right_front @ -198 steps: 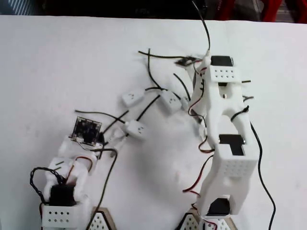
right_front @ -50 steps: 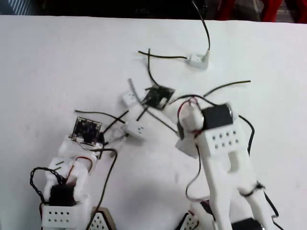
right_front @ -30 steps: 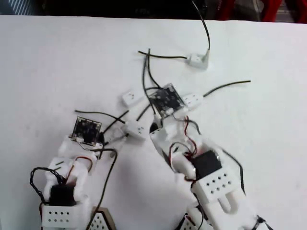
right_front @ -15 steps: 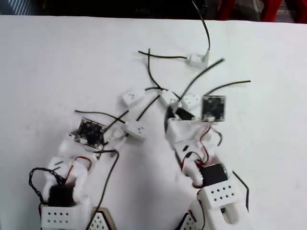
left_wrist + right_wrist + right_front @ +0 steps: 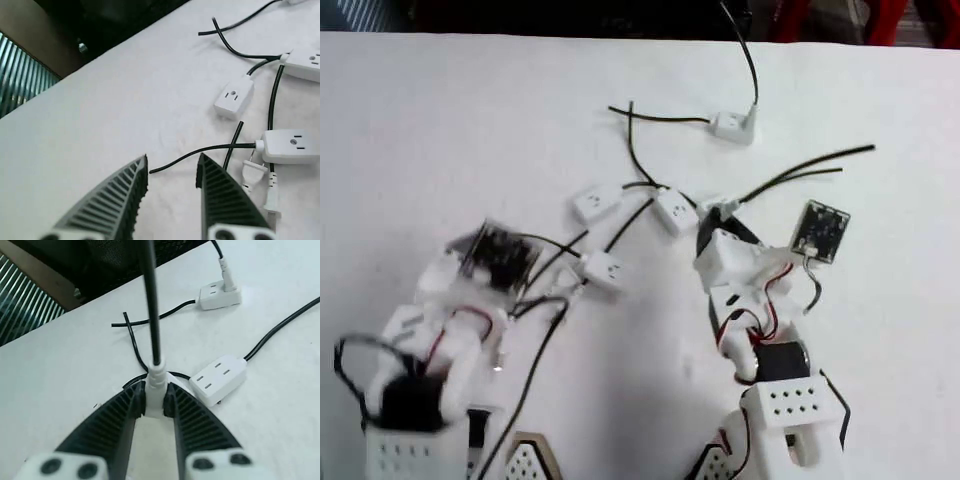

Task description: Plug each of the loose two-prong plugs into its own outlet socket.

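Your right gripper [image 5: 155, 388] is clamped tight on a white moulded plug [image 5: 155, 374]. Its black cord rises straight up from between the ribbed black fingers, which hide the prongs from you. The gripper sits low over the white table [image 5: 430, 120], just beside a white rectangular outlet block [image 5: 218, 377] lying flat with its sockets facing up. Farther back, a small white outlet [image 5: 218, 296] already has a plug seated in it. Your left gripper [image 5: 172, 163] hangs with its fingers parted and holds nothing. Near it, two loose white two-prong plugs [image 5: 254, 171] lie side by side on the table, right next to a white single-socket outlet [image 5: 289, 145] whose socket is unfilled.
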`<state>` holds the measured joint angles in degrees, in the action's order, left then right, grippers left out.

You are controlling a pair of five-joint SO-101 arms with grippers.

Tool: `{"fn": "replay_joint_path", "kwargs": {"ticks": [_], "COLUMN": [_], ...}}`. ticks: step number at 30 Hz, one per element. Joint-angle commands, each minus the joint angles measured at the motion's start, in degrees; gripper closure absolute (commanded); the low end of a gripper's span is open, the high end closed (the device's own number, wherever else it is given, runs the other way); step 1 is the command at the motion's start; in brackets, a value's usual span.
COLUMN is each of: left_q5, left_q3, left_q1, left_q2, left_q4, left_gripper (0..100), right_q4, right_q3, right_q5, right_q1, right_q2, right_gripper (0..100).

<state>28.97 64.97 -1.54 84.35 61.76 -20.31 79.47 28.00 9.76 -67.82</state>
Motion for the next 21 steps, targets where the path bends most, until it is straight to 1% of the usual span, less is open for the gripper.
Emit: {"fn": "replay_joint_path", "kwargs": {"ticks": [1,3,6,11,15,18,21], "left_q5": [2.55,4.31,5.19,5.27,5.27,5.27,5.27], "left_q3": [-14.95,-20.66,-26.99,-33.58,-39.30,-45.01,-52.13], "left_q1": [2.68,3.82,5.41,8.31,10.07,10.24,9.98], "left_q2": [-23.96,-33.01,-45.23,-62.55,-74.77,-83.56,-92.44], "left_q4": [0.35,0.09,-3.43,-10.99,-14.95,-16.35,-16.00], "left_gripper": [83,83,83,83,83,83,83], "right_q4": [3.65,4.35,4.53,4.53,4.53,4.53,4.53], "right_q3": [0.35,0.79,0.88,0.88,0.88,0.88,0.88], "right_q5": [0.53,0.53,0.53,0.53,0.53,0.53,0.53], "right_q1": [-1.71,-1.89,-2.42,-4.26,-4.79,-5.14,-5.41], "right_q2": [-1.10,-1.10,-1.10,-1.10,-1.19,-1.27,-1.36], "right_gripper": [98.1,98.1,98.1,98.1,98.1,98.1,98.1]}}
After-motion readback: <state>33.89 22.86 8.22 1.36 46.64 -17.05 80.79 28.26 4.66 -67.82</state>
